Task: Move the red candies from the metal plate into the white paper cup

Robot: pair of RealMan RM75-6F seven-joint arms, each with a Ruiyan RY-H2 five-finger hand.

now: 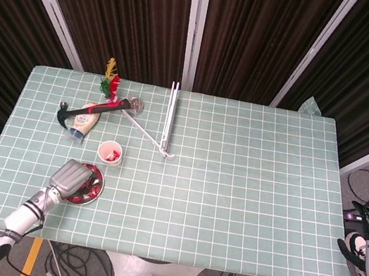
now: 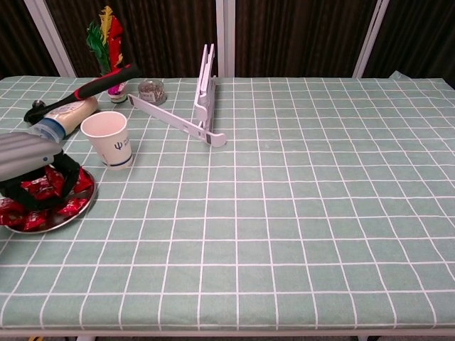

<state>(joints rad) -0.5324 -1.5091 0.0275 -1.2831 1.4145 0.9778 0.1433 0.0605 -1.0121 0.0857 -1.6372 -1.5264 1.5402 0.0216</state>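
1. I get even, bright overhead light on the green checked tablecloth point(image 1: 234, 182) in both views, with no hot spots.
2. Shadows are soft and short; the white stand point(image 2: 202, 99) throws only a faint one on the cloth.
3. The dark curtains point(image 1: 259, 37) behind stay nearly black, with little detail.
4. My head view is sharp across the table, with slight bowing at the edges.
5. In the chest view the left hand point(image 2: 28, 160) is cropped at the frame edge and slightly soft.
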